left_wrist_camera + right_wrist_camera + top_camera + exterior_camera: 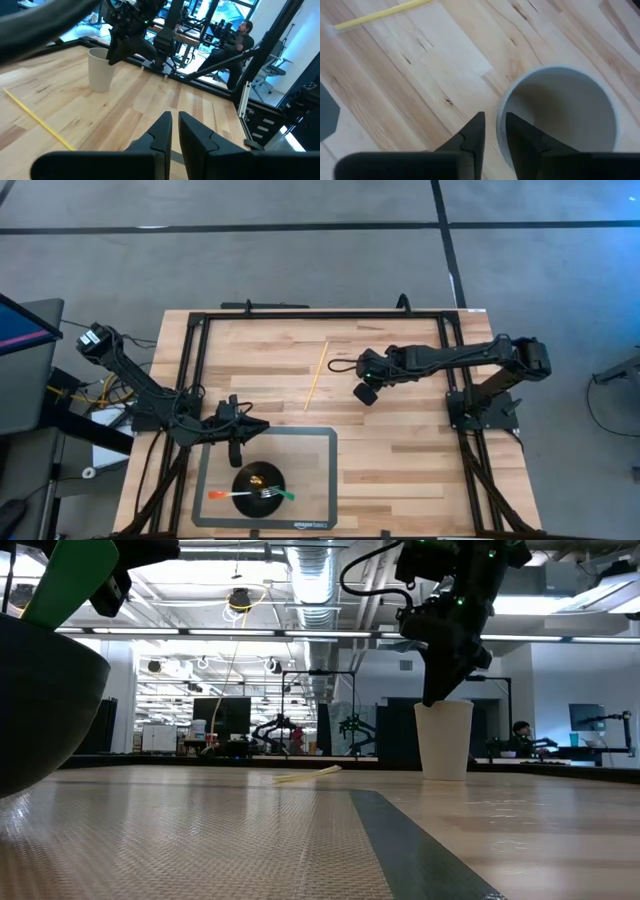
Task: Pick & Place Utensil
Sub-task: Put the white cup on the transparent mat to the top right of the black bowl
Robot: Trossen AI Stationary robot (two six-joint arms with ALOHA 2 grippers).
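Note:
A black bowl (pixel 258 478) stands on a grey mat (pixel 318 450) near the table's near edge. An orange-handled utensil (pixel 222 496) and a green-handled fork (pixel 278 495) lie across the bowl. My left gripper (pixel 262 425) hovers shut just beyond the bowl, touching nothing; its fingers (pixel 173 127) point toward the table's right. A white cup (pixel 443 740) stands upright on the wood at mid-table, and my right gripper (pixel 365 392) is over it, closing on its rim. A yellow stick (pixel 316 375) lies flat on the wood left of the cup. My right gripper (pixel 493 127) comes down from above onto the white cup's rim (pixel 501 112). One finger (pixel 472 132) is outside the wall and the other is inside the hollow. Only the fingers' free ends reach the rim (pixel 434 704). The cup stands upright with its base on the table.
A black frame (pixel 300 314) runs round the table's far and side edges. Bare wood lies right of the mat and in front of the right arm's base (pixel 485 410). A person sits at a desk in the room beyond the table (pixel 243 30).

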